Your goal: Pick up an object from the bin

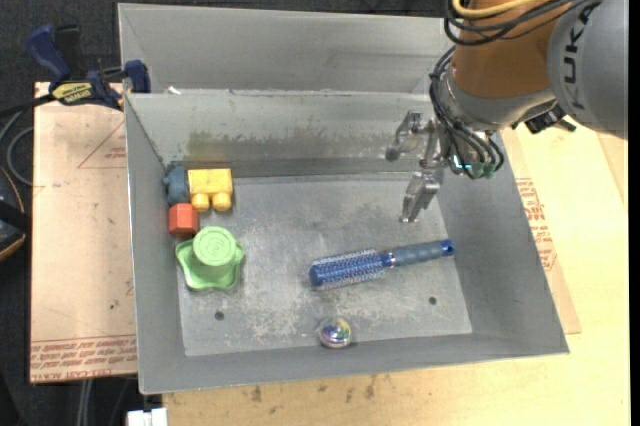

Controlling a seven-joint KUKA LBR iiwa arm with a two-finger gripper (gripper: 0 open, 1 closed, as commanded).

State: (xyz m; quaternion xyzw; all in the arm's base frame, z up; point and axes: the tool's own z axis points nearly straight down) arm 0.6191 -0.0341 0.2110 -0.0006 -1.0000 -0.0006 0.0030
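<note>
The grey metal bin (150, 244) has sloping walls and a flat, scuffed floor with a few things scattered on it. The arm (600, 54) comes in at 2 o'clock. Its grey casing carries dark letters of which only "KU" can be read, and next to them sits a rounded orange cover (505, 24) looped with yellow cable. Below the cover the gripper (412, 176) hangs at about 1 o'clock of the floor's middle, close to the back wall. Its two metal fingers stand apart and there is nothing between them. The thing nearest to it is the blue brush (380, 264), which lies flat on the floor at about 4 o'clock of the middle, below the gripper and clear of it. The brush's long axis runs roughly from 9 to 3 o'clock, with the right end lifted a little toward 2. The wide bristled head, dotted with pale bristle tips, points to 9 o'clock, and the smooth, thin handle points to 3. At 9 o'clock a green flower-shaped cup (210, 259) sits with its round closed end upward. At 10 o'clock, in the back corner, a yellow block (210, 184) with two round knobs touches a red block (182, 219) and a small blue piece (177, 182). A shiny ball (335, 334) rests at 6 o'clock near the front wall.
</note>
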